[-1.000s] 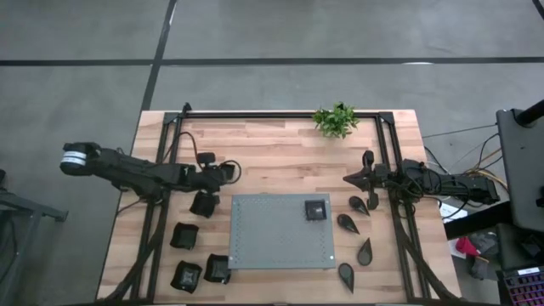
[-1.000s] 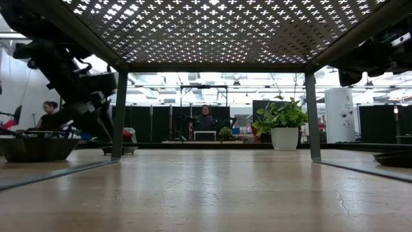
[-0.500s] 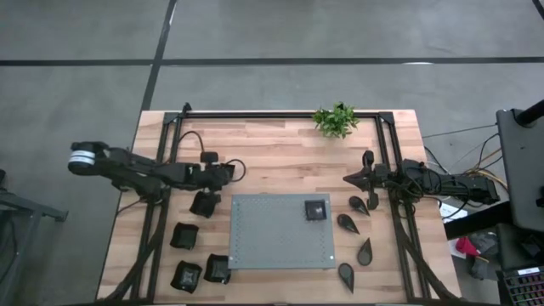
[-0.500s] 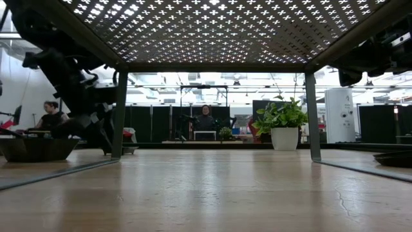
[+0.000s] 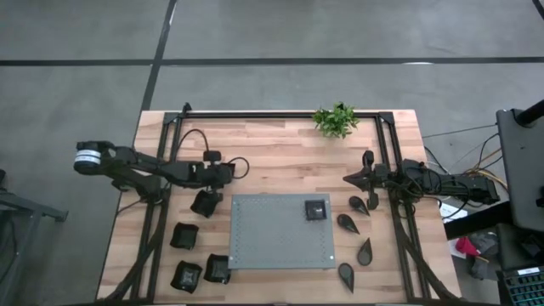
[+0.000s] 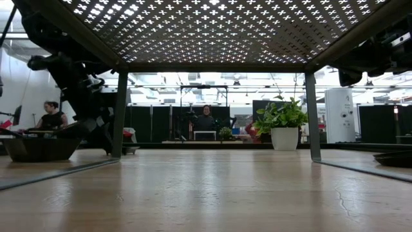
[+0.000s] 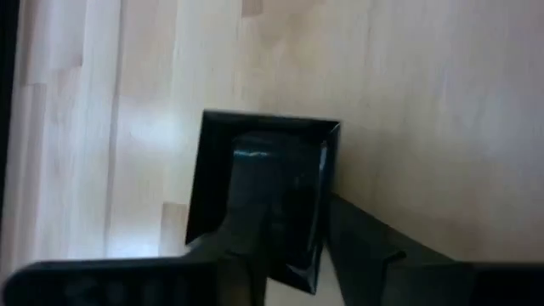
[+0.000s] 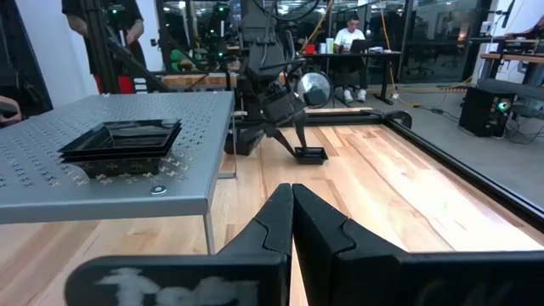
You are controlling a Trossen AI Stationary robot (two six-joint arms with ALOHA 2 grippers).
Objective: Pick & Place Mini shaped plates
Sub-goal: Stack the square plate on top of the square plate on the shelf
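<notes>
Several black square plates lie left of the grey mat; the farthest one (image 5: 204,202) is flat on the table. My left gripper (image 5: 207,189) is right over it, open. In the left wrist view one finger (image 7: 255,229) stands inside this plate (image 7: 212,187) and the other finger (image 7: 365,246) outside its rim. Small square plates (image 5: 315,209) sit stacked on the mat (image 5: 272,238). Several teardrop plates (image 5: 347,223) lie on the table right of the mat. My right gripper (image 5: 348,179) is shut and waits by the right rail, above them. My left gripper comes at the square plate from above, with the plate's side rim (image 7: 325,200) between its two fingers, one finger inside and one outside. Whether either finger touches the rim I cannot tell. The plate sits flat on the table.
A black frame (image 5: 280,115) runs round the table. A small green plant (image 5: 335,120) stands at the far edge. The mat stands on legs above the table. People sit in the room beyond (image 6: 205,121). Bare wood (image 5: 280,161) lies between mat and far rail.
My left arm has stretched farther toward the table's middle and its gripper has come down over the square plate by the mat's far left corner. The plate has stayed where it was.
</notes>
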